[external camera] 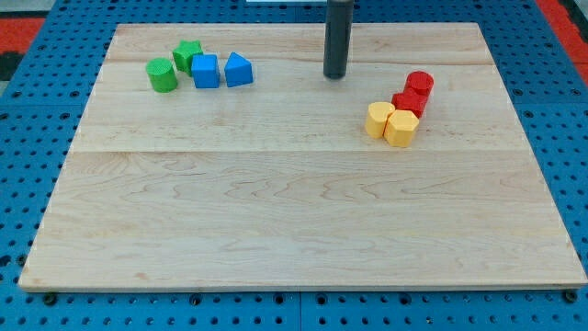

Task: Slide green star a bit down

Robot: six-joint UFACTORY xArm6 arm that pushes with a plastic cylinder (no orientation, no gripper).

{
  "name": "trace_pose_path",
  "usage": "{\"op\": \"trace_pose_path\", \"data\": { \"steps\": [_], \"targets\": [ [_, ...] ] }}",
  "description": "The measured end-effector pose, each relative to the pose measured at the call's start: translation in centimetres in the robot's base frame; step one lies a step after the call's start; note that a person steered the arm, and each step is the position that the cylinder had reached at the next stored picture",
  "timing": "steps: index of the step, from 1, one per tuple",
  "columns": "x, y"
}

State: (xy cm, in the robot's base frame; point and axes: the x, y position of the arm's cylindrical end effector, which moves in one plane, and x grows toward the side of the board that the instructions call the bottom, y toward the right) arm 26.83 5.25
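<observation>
Right of green star [187,55], my tip [334,75].

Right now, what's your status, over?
My tip at the view's top centre, touching nothing. Green star far to its left, unmoved. Green cylinder and blue cube crowd it below.

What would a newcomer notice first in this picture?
Probably the dark rod coming down from the view's top, my tip resting on bare wooden board between two groups. At upper left sit the green star, a green cylinder and two blue blocks; at right, red blocks and yellow blocks cluster together.
</observation>
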Motion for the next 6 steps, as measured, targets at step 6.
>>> {"op": "trace_pose_path", "data": {
  "steps": [6],
  "targets": [
    [-2.5, -15.5]
  ]
}}
